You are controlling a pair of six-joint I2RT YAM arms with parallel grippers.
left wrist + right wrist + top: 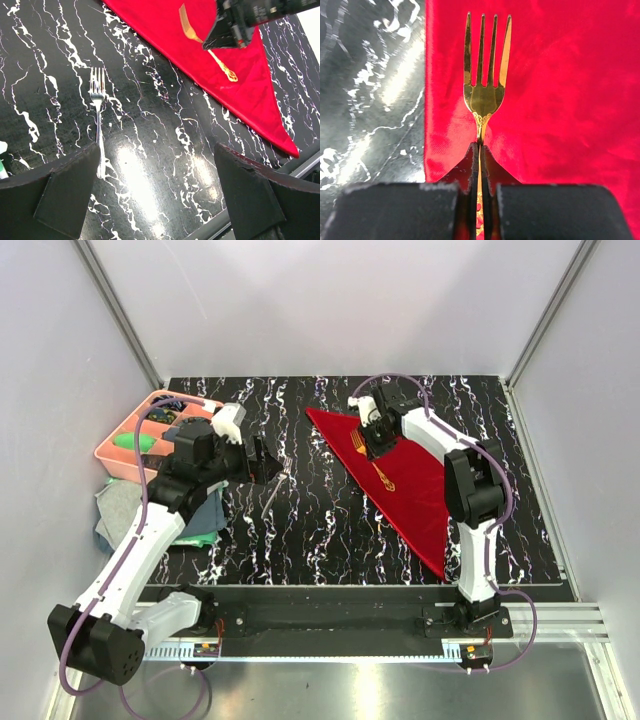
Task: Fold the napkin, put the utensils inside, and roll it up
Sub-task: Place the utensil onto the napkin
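- On the top view, I see the red napkin [405,475] lying flat as a triangle on the right half of the black marbled desk [330,530], one corner pointing to the near edge.
- My right pincer [372,437] sits over the far part of the napkin, on the gold fork [372,462] that lies on the cloth.
- My left pincer [262,458] hangs over the left-centre of the desk, with the silver fork [278,486] just beside it on the bare desk, well apart from the napkin.
- A pink tray [120,440] stands at the far left, and a pile of grey, green and blue cloths [125,515] lies near it, partly under my left arm.
- From the left wrist view, I see both dark fingers [65,195] spread wide with nothing between them; the silver fork [98,112] lies on the desk with its tines pointing away, its handle end near the left finger.
- Further off in that view, the right pincer [220,42] rests on the gold fork [190,31] upon the napkin [250,95].
- From the right wrist view, my right pincer [479,165] is closed on the gold fork's [484,95] handle, just below the tines; the fork lies on the napkin [560,100], near its left edge, with bare desk [370,90] beyond that edge.
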